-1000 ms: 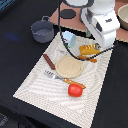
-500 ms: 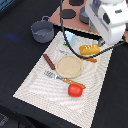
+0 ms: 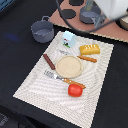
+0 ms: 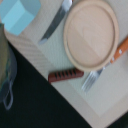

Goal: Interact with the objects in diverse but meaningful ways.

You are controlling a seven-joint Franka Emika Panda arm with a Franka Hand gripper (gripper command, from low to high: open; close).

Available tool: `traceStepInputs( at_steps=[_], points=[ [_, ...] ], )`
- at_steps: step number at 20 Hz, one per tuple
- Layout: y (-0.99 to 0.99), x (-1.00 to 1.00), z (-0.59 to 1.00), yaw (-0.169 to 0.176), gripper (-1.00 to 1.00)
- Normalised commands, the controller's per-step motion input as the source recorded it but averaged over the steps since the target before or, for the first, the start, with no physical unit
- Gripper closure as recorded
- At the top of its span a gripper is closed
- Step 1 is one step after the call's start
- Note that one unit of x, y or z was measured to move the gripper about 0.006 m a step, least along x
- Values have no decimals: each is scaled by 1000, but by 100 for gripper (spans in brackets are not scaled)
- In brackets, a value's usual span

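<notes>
The brown sausage stick [image 3: 48, 61] lies on the striped placemat [image 3: 35, 87] just beside the round tan plate [image 3: 68, 66], apart from its rim in the wrist view. The pale-blue carton [image 3: 68, 39] stands at the mat's far edge, with the golden-yellow bread loaf [image 3: 89, 49] near it. The red tomato [image 3: 75, 90] sits beside an orange-handled fork [image 3: 65, 80]. The grey pot [image 3: 42, 30] rests on the dark tabletop [image 3: 15, 55]. The arm shows only blurred at the exterior view's upper right; the gripper is partly open.
</notes>
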Motion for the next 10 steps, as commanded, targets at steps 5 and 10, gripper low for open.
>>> traceStepInputs(
  at_steps=[5, 10],
  points=[
    [27, -1000, 166, 0, -100],
    [0, -983, -67, 0, -100]
  ],
)
